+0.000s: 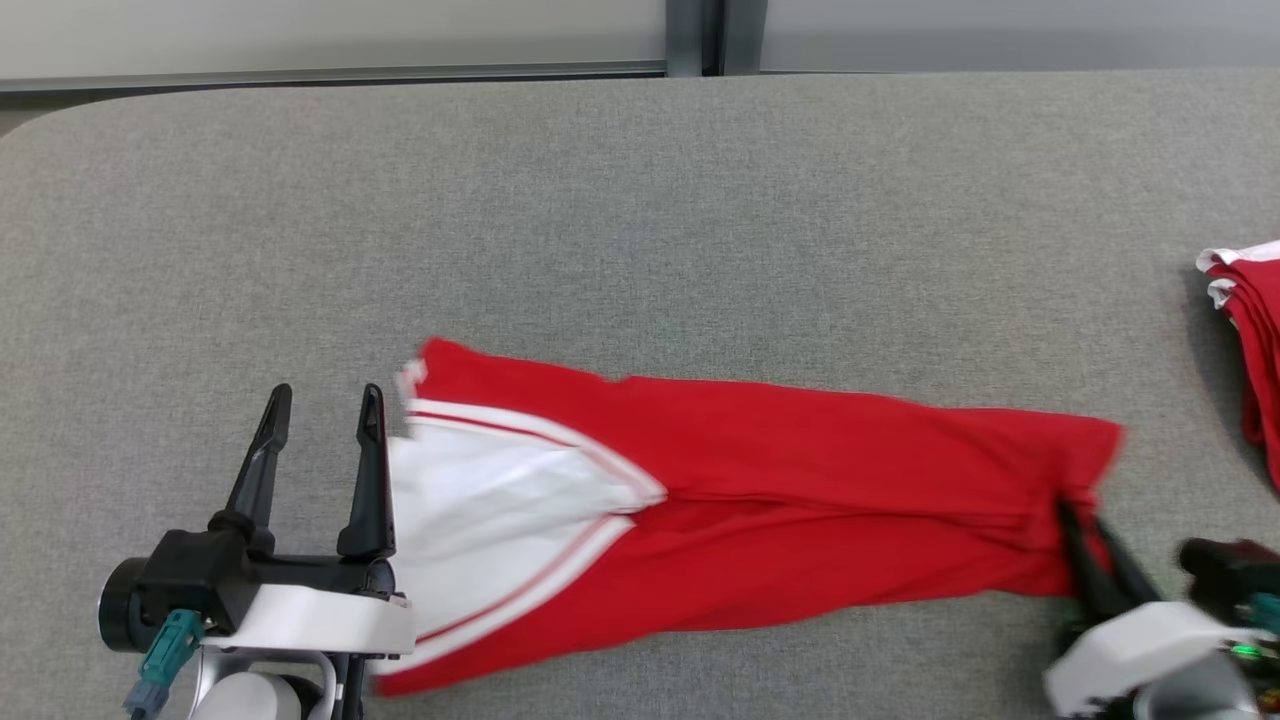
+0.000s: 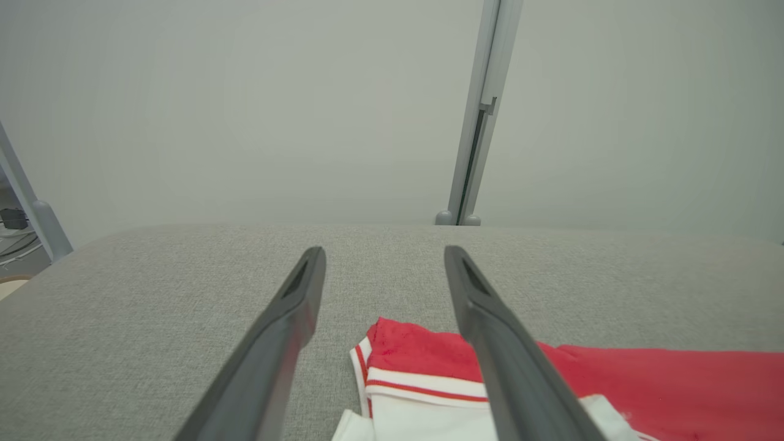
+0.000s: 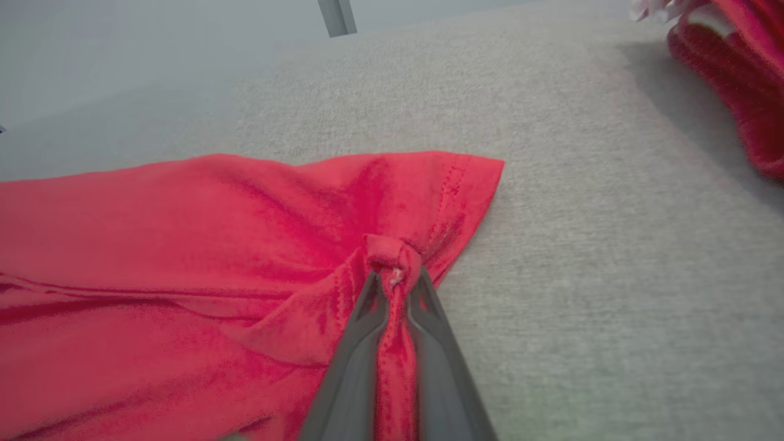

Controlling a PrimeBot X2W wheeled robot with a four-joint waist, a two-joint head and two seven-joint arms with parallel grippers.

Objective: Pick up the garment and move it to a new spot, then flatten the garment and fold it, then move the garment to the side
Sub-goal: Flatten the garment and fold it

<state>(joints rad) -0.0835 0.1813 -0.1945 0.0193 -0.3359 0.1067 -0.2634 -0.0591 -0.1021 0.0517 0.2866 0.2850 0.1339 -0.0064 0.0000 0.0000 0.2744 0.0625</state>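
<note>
**1. Garment position.** I see the garment [image 1: 760, 470] lying lengthwise on the near half of the grey tabletop [image 1: 640, 200]. Its long axis runs left to right in the head view. Its left end carries a white panel [image 1: 480, 520] edged with thin red and white stripes. The rest is plain red, with long shallow creases along its length, so it is not lying flat.

**2. Left tool.** The left tool [image 1: 327, 392] sits at the garment's left end. Its fingers stand wide apart with nothing gripped between them. In the head view the finger nearer the garment is just beside the edge of the white panel. In the left wrist view the striped corner lies between the two fingers and partly behind one of them. I cannot tell whether either finger touches the cloth.

**3. Right tool.** The right tool [image 1: 1080, 515] sits at the garment's right end, by its near corner. Its fingers are together, clamped on a small bunch of the red fabric. The right wrist view shows this pinch squeezed between the fingers, with a small loop of cloth standing out past the tips. Creases gather toward the pinch. The hemmed corner beside it lies on the tabletop.

**4. Surroundings.** A pile of red cloth [image 1: 1255, 330] with white edging lies at the right edge of the tabletop, well apart from the garment. Beyond the far edge I see a pale wall [image 2: 245, 92] and a grey post [image 2: 474, 153].
</note>
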